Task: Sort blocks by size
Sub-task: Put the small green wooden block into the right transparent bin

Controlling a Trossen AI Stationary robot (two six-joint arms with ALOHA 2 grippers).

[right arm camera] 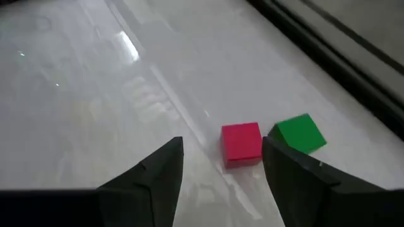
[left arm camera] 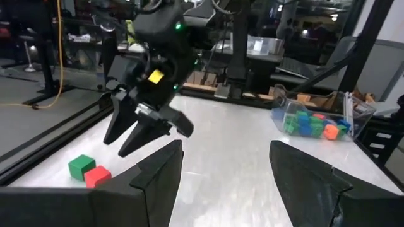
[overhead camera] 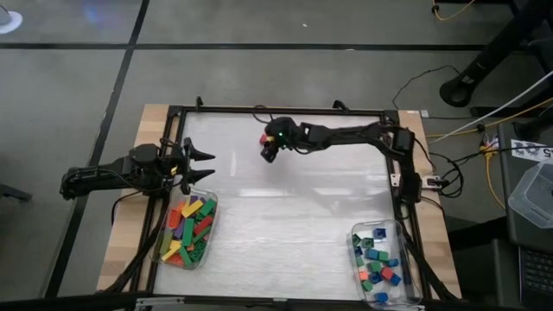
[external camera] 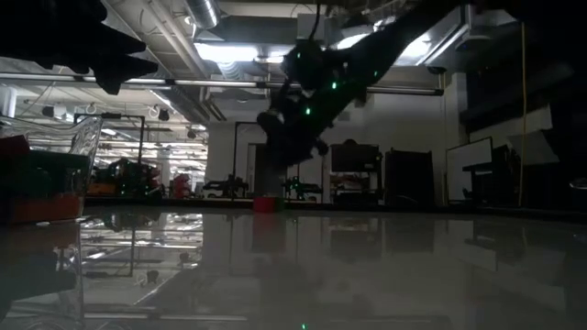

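A small red block [right arm camera: 242, 144] and a small green block [right arm camera: 298, 133] rest side by side on the white table near its far edge; they also show in the left wrist view, the red one [left arm camera: 96, 176] beside the green one [left arm camera: 81, 166]. My right gripper [overhead camera: 270, 150] hangs open just above and beside them, holding nothing; its fingers [left arm camera: 136, 129] point down toward the table. My left gripper [overhead camera: 200, 165] is open and empty at the table's left side, above the tub of long blocks [overhead camera: 187, 230].
A clear tub [overhead camera: 381, 264] of short blocks in blue, green and orange stands at the near right corner, also in the left wrist view [left arm camera: 312, 120]. The tub at the near left holds long blocks. A black frame [overhead camera: 285, 112] borders the table.
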